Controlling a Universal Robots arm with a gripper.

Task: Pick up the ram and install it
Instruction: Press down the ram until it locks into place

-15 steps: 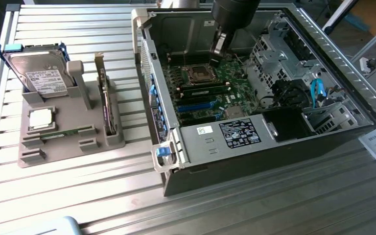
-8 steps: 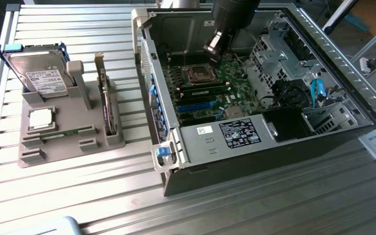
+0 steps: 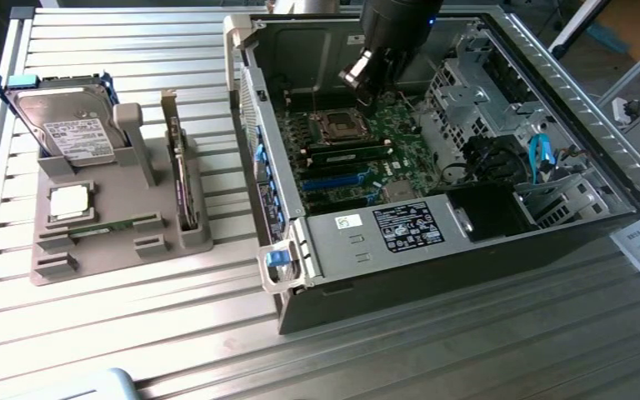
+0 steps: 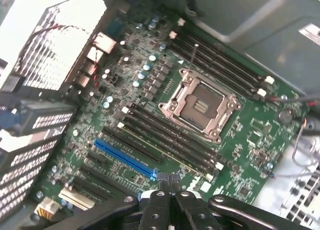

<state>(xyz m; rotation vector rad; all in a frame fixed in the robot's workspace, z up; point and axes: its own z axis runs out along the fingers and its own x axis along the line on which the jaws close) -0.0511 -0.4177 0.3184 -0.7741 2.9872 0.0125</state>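
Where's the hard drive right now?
On the exterior view's left, the hard drive stands in the gray holder on the table, outside the computer case.

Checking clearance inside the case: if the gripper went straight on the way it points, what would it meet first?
Probably the motherboard, near the black memory slots beside the CPU socket; the shut gripper points there, though depth is unclear.

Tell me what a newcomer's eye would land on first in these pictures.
The open computer case fills the exterior view's right, its green motherboard bare, with a ram stick seated just below the empty processor socket. The black gripper hangs shut above that board, holding nothing visible. On the exterior view's left, a grey holder props up a silver hard drive.
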